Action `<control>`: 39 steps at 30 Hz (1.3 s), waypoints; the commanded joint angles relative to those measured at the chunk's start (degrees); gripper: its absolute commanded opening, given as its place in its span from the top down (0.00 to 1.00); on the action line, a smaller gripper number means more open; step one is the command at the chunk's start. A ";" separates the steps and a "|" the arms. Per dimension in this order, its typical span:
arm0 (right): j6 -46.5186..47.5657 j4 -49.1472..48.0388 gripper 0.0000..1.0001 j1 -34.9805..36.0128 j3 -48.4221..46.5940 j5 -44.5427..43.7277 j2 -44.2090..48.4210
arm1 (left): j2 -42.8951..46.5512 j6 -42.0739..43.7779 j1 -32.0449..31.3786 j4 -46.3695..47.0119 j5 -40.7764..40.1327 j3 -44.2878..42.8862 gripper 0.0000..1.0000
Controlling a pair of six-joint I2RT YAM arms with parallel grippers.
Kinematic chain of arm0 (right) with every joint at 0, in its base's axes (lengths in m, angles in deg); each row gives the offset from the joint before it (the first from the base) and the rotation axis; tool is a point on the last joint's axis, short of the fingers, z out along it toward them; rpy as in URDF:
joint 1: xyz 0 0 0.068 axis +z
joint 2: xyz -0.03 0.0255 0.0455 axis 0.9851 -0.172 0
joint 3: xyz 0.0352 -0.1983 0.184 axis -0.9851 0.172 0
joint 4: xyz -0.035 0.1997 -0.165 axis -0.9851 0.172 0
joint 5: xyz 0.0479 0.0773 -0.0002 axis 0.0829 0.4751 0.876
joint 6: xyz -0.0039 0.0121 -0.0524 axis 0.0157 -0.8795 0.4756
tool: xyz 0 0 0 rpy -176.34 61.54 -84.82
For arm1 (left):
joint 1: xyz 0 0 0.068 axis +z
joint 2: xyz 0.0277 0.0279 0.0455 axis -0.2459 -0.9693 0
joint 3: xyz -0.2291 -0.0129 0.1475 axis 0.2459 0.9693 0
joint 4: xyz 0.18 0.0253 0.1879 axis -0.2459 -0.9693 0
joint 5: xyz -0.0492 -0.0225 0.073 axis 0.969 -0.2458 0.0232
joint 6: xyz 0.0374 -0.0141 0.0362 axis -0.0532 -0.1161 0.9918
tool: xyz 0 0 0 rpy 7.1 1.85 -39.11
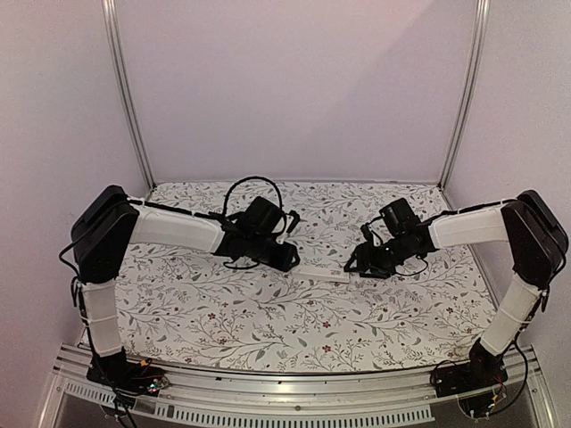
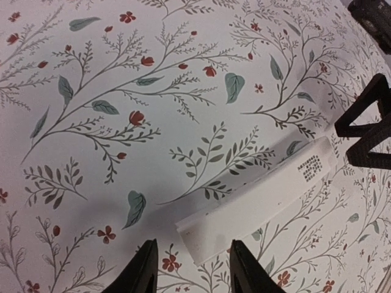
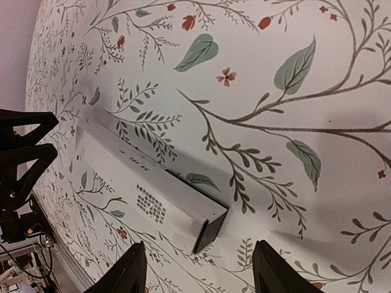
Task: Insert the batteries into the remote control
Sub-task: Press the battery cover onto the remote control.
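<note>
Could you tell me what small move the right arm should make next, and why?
Probably ease the right tool forward and close it on the remote control: its jaws stand open, the remote's end lies just ahead of the gap between them, and the left tool is open at the far end.

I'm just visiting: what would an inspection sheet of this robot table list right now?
Surface: floral-print cloth, lying flat.
Job's things: remote control lying flat between the grippers; batteries, nothing seen.
Clutter: nothing seen.
Grippers: left gripper and right gripper both open and empty, one at each end of the remote.
Cables: black cable looping above the left wrist.
Surroundings: pale walls, metal frame posts.
</note>
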 commanded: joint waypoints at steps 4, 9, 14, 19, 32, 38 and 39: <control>-2.05 -2.58 0.47 -0.24 -1.54 2.41 -3.47 | -2.49 1.09 -1.14 -3.14 -0.44 -2.52 0.64; -2.66 -3.66 0.51 -0.24 -1.57 3.53 -4.96 | -3.52 1.15 -1.26 -3.32 -0.59 -2.95 0.68; -3.25 -4.46 0.55 -0.20 -1.39 4.31 -6.11 | -4.48 1.34 -1.38 -4.09 -0.22 -3.76 0.72; -3.37 -4.59 0.59 -0.22 -1.06 4.41 -6.76 | -5.04 1.49 -1.69 -4.75 -0.32 -4.13 0.76; -3.61 -5.10 0.72 -0.27 -0.95 4.74 -7.32 | -5.65 1.47 -2.37 -6.00 -0.14 -4.11 0.87; -4.00 -6.29 0.75 -0.30 -0.84 6.20 -7.44 | -5.97 0.03 -2.79 -5.56 2.50 -3.65 0.89; -4.14 -6.70 0.75 -0.30 -0.86 6.62 -7.35 | -6.01 -0.14 -3.02 -5.38 2.90 -3.63 0.90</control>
